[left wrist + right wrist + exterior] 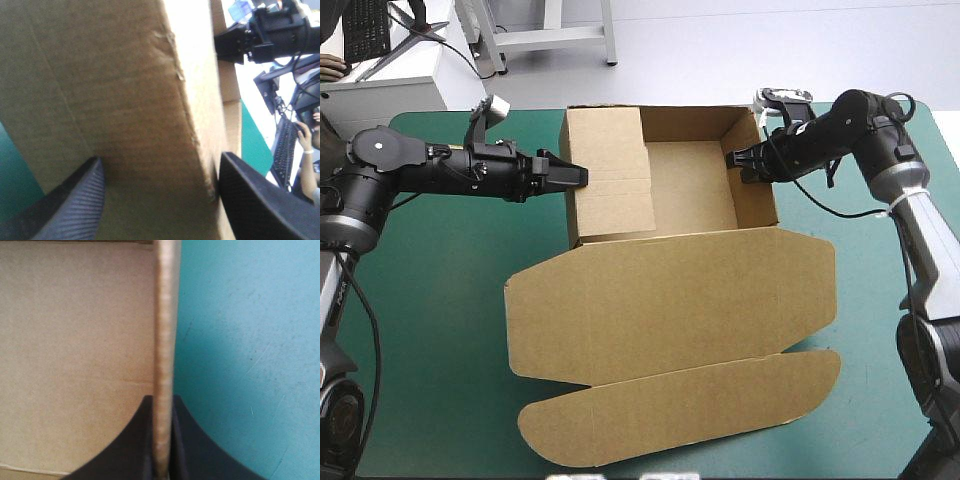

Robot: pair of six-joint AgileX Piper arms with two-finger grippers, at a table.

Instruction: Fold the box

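Here the brown box [690, 190] sits as an open tray on the far half of the teal-green cover [440, 330], roughly midway between the left and right edges. Its lid [670, 300] lies flat on the cover toward the near edge, and a round-cornered tuck flap [680, 415] at the lid's near end also lies flat.

On the tray's left side a broad side panel [610, 175] leans inward over the floor. The far wall and the right wall [757, 170] stand upright.

The left gripper [570, 177] reaches in level from the left and meets the outside of that left panel. In the left wrist view its black fingers [75, 205] stand wide apart. The box [110, 90] fills the space between them, and the board's edge runs close to one finger. The gripper [160, 159] is spread and does not pinch the board.

The right gripper [742, 160] comes in from the right at the top of the right wall. In the right wrist view the gripper [162, 401] is all but closed, with the thin edge of the wall clamped between its two fingers. The tray's brown inside [75, 340] lies to one side of that edge and the cover [240, 340] to the other. The left wrist view also shows the right gripper [227, 44] across the box, at the opposite wall.
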